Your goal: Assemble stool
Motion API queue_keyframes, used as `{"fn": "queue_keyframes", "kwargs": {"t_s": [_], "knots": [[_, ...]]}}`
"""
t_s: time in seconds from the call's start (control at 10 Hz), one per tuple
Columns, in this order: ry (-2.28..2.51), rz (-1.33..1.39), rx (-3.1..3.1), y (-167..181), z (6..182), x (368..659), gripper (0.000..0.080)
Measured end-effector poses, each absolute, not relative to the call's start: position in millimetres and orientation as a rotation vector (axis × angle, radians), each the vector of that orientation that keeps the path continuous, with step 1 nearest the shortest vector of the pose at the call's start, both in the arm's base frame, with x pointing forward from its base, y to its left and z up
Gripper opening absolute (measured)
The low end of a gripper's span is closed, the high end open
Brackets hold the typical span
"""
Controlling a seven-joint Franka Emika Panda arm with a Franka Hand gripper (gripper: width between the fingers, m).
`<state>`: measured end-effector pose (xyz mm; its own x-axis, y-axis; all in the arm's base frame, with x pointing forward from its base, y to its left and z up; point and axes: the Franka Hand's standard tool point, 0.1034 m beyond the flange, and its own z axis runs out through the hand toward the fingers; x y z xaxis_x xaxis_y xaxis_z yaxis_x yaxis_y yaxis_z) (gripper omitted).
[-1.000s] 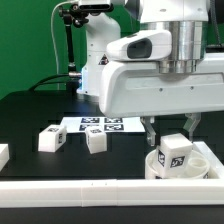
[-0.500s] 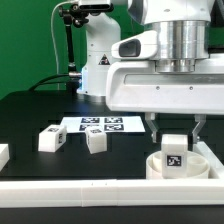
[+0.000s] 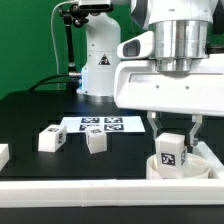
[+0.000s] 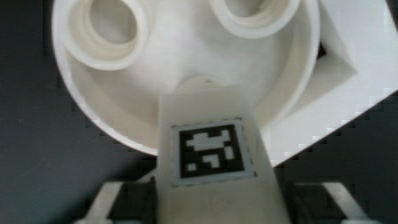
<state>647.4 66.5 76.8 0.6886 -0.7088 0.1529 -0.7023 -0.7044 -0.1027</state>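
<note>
- Gripper [image 3: 173, 133] clamped on one leg [image 3: 172, 152], long axis near upright.
- Seat [image 3: 205, 166] lies at 6 o'clock, directly below the held leg's lower end.
- Loose leg [image 3: 95, 141] rests at 9 o'clock.

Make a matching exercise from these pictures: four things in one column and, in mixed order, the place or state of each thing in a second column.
1. gripper
2. seat
3. marker board
4. loose leg

a. flat, printed with several tags
b. shut on the held leg
c. lies free on the table
d. below the held leg

Pairs: 1-b, 2-d, 3-a, 4-c
</note>
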Motion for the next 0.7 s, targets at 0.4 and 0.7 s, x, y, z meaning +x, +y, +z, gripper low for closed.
{"fn": "queue_keyframes", "kwargs": {"t_s": [0.4, 0.7], "knots": [[1.358, -0.251, -2.770, 64.5, 75.8, 645.0, 0.0482], [1.170, -0.192, -2.911, 70.8, 79.1, 641.9, 0.0639]]}}
